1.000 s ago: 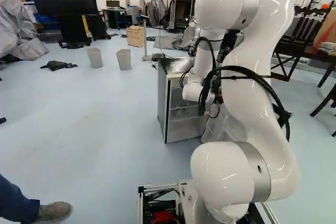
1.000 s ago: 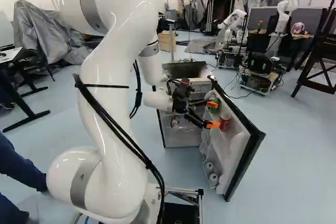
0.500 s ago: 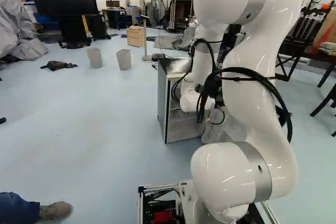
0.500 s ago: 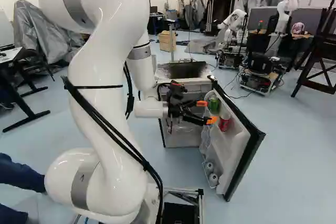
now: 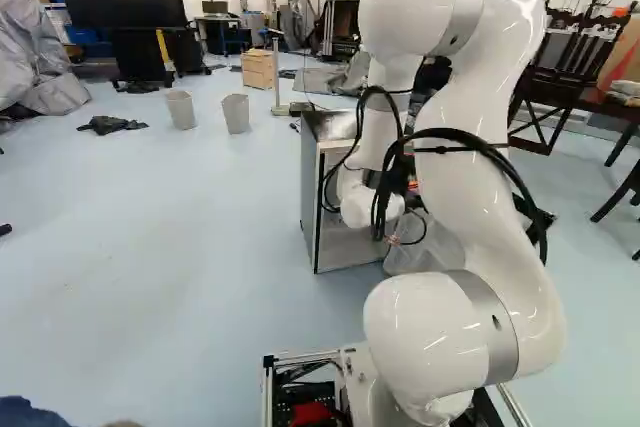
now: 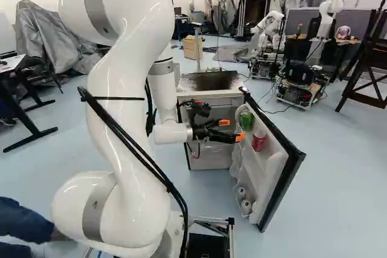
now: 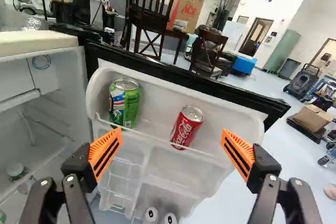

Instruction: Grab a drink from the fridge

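Let's say twelve o'clock is straight ahead of us. Our white arm reaches out to our gripper, which is by the open fridge door. Its two fingers are spread wide, and we have nothing in our grip. One orange pad is at nine o'clock from the middle of the gap and the other is at three o'clock. The drinks are in the top door shelf. From the gap, the red can is a bit past twelve o'clock, near us but not touching our pads. The green can is at eleven o'clock, well apart from the red one. Both cans stand inside the shelf, behind its front edge. Low down in the door, two white round tops sit side by side. The inside of the fridge is at ten o'clock from our gripper. From our base, the fridge box is near twelve o'clock, and its door swings out toward one o'clock. Far off at one o'clock is another robot.
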